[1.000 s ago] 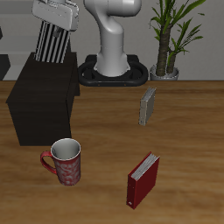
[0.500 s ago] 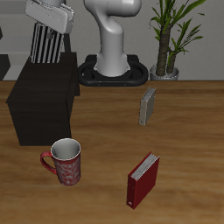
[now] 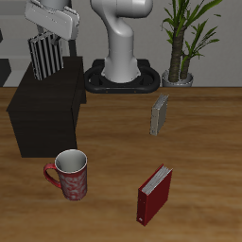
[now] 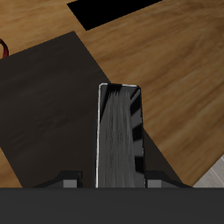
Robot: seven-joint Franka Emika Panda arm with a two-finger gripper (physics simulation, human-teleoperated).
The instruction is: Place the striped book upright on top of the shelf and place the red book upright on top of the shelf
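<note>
The striped book (image 3: 44,55) stands upright on the shelf, the pincer (image 3: 50,23) open around its top edge. Lift the pincer clear; red book (image 3: 154,194) waits on bench (image 3: 203,156).

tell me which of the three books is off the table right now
The striped book, standing on top of the shelf; the red book and grey book stand on the table.
</note>
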